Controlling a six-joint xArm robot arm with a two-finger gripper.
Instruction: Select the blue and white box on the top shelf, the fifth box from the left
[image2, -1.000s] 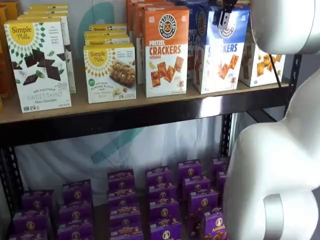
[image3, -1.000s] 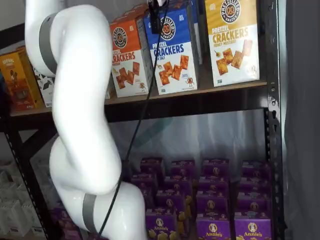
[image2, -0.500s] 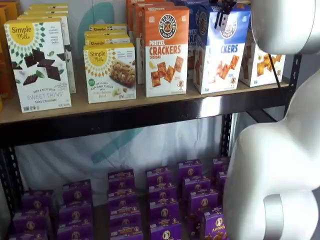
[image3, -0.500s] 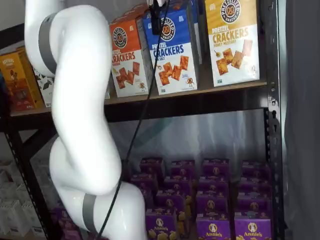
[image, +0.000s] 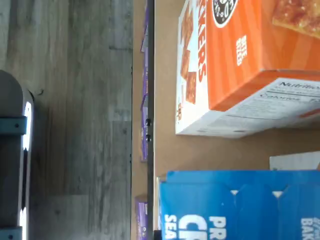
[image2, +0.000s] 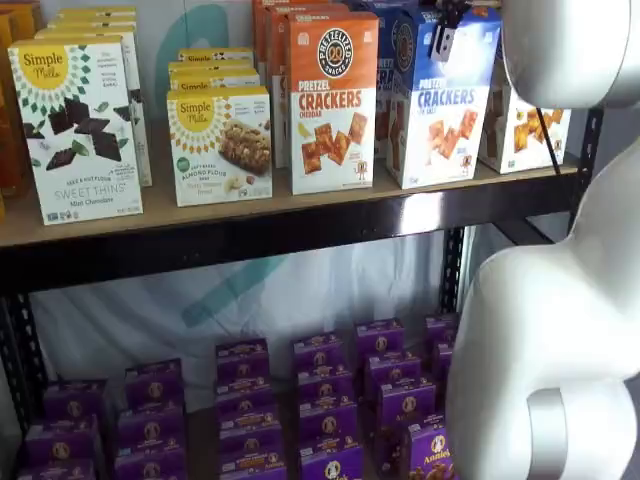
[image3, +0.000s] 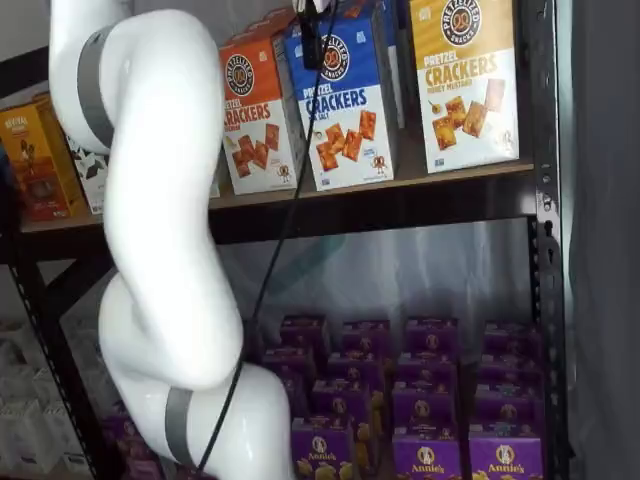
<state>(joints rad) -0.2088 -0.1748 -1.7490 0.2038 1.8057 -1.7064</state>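
Note:
The blue and white box (image2: 440, 100) stands on the top shelf (image2: 300, 208) between an orange-and-white cracker box (image2: 333, 100) and a yellow-and-white one (image2: 520, 130). It also shows in a shelf view (image3: 345, 100), leaning slightly. My gripper (image2: 443, 28) hangs from the view's top edge over the box's top. One black finger (image3: 310, 40) lies against the box's front face, and the fingers are closed on the box. In the wrist view the box's blue top flaps (image: 240, 205) lie close under the camera, beside the orange box (image: 240, 65).
Simple Mills boxes (image2: 75, 125) stand further left on the top shelf. Small purple boxes (image2: 320, 400) fill the lower level. My white arm (image3: 160, 230) stands in front of the shelves, with a black cable (image3: 275, 260) hanging beside it. A black post (image3: 545, 240) bounds the shelf on the right.
The fingers have come down slightly at the box's top. The blue and white box still stands on the shelf, and its lettering now shows in full.

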